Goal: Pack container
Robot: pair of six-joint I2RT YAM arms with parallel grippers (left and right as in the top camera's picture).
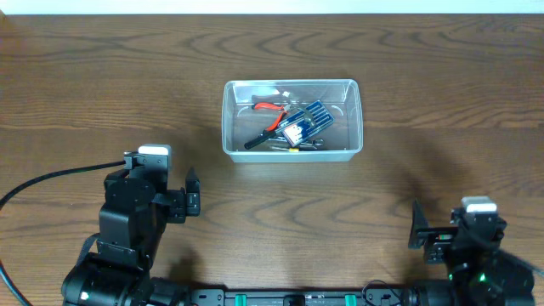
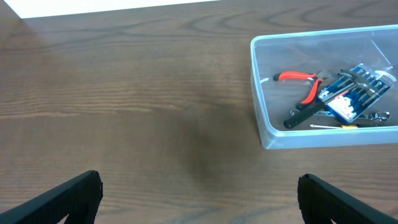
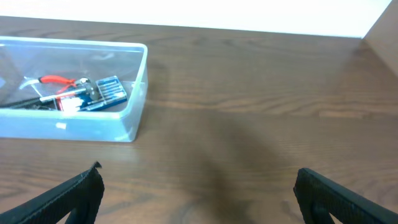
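Observation:
The container (image 1: 293, 155), a clear plastic bin with rounded corners, stands in the middle of the wooden table. Inside it lie red-handled pliers (image 1: 270, 108), a small blue case of screwdrivers (image 1: 304, 124) and a black-handled tool (image 1: 257, 140). My left gripper (image 2: 199, 190) is open over bare table, near and to the left of the container (image 2: 256, 93). My right gripper (image 3: 199, 183) is also open over bare wood, near and to the right of the container (image 3: 74, 129). Neither gripper holds or touches anything.
A black cable (image 1: 51, 180) runs from the left arm off the table's left side. The arm bases stand along the near edge. A white wall edge (image 3: 186, 15) borders the table's far side.

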